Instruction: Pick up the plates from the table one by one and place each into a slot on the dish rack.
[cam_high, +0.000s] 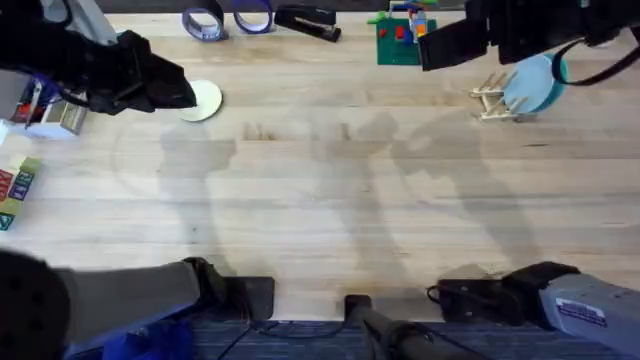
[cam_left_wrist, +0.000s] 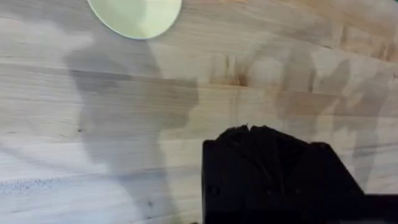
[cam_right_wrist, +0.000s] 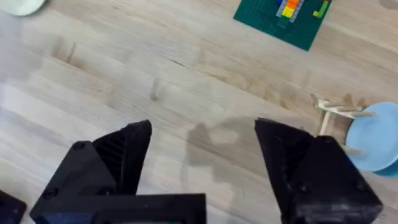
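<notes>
Plates sit at opposite ends of the tabletop's far side. The light blue plate stands on edge in the dish rack, near the far right corner of the table. The cream-yellow plate lies flat on the wood toward the far left, partly covered in the overhead view by the left gripper, which hangs above its left rim.

The overhead view does not let one tell how the left gripper's fingers stand. The left wrist view settles it: the two black fingers meet as one dark block with no gap between them, closed on nothing, and the cream-yellow plate lies apart from them on bare wood, untouched.

The right gripper shows in the overhead view as a dark mass over the far edge, between the green brick baseplate and the rack. The right wrist view shows what that angle hides: its fingers are spread wide with bare wood between them, holding nothing. That view also shows the rack's thin dowels with the blue plate leaning in them, off to one side of the gripper and not touching it, and the baseplate with its coloured bricks.

Along the far edge the overhead view adds two tape rolls and a black stapler.
</notes>
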